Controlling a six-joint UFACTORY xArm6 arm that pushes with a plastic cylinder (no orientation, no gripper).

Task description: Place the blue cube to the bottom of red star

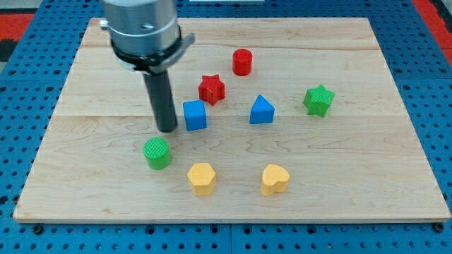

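Observation:
The blue cube (195, 115) sits near the board's middle, just below and slightly left of the red star (211, 89), close to it but apart. My tip (167, 129) rests on the board just left of the blue cube, a small gap away. The rod rises from it to the grey arm body at the view's top left.
A red cylinder (242, 62) stands above and right of the star. A blue triangular block (261, 110) and a green star (318, 99) lie to the right. A green cylinder (157, 153), a yellow hexagon (201, 178) and a yellow heart (275, 179) lie lower down on the wooden board (367, 176).

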